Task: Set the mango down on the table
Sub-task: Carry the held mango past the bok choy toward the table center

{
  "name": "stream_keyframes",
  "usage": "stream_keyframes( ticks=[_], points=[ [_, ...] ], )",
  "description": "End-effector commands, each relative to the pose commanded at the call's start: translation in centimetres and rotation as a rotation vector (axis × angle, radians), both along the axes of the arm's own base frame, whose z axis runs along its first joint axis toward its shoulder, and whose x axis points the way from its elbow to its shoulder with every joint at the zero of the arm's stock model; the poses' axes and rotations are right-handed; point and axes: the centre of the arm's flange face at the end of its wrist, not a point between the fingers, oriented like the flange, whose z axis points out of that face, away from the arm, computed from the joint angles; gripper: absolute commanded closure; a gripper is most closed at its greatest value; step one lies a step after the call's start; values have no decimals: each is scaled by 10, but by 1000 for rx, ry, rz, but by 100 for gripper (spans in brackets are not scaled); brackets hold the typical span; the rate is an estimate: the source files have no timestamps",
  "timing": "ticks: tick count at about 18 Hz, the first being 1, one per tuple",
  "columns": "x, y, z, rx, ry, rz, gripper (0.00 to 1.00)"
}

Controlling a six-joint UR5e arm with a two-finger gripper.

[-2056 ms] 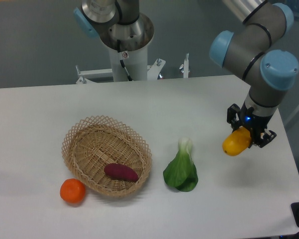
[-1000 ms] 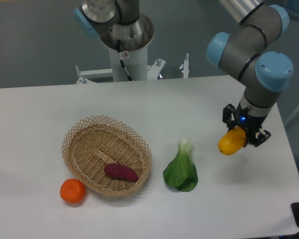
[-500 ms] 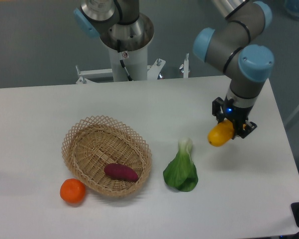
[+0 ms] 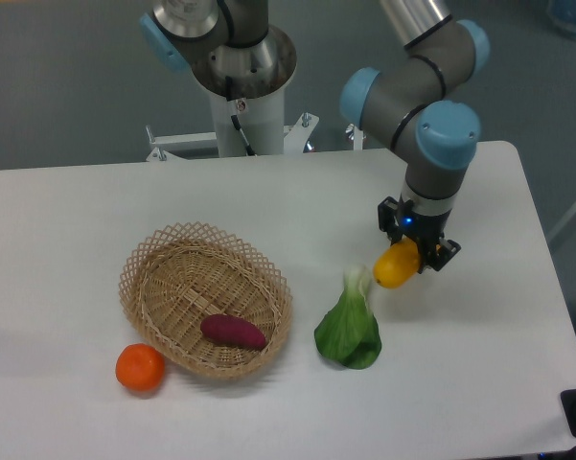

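- Gripper (image 4: pixel 414 251) clenched around the mango (image 4: pixel 395 265); black fingers clasp the fruit's upper right end, and its yellow-orange body sticks out down and to the left.
- Mango appears held above the desk (image 4: pixel 479 364), not resting on it; contact with the surface cannot be confirmed from this single view.
- Mango sits just right of the pale stalk end of the bok choy (image 4: pixel 349 326); whether the two touch cannot be told.
- Bok choy lies flat on the desk, white stem pointing up-frame, dark green leaves fanning toward the near edge.
- Wicker basket (image 4: pixel 149 273) sits left of centre on the desk, well apart from the mango.
- Purple sweet potato (image 4: pixel 233 332) lies inside the basket, toward its near right wall.
- Round orange fruit (image 4: pixel 140 368) rests on the desk just outside the basket's near left rim, close to or touching the weave.
- Arm reaches down from the upper frame; grey links with light-blue joint caps, wrist directly over the gripper.
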Motion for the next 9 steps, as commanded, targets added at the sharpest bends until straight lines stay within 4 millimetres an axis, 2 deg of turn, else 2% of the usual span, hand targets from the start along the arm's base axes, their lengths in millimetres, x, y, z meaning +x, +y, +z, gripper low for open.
stream_keyframes(
  ticks=[1,6,9],
  points=[
    [0,-1,-1,-3,-1,-21,61],
    [27,-20,-7,-21,-19,-140,60],
    [49,-30,-8,-29,-29,-189,59]
  ],
)
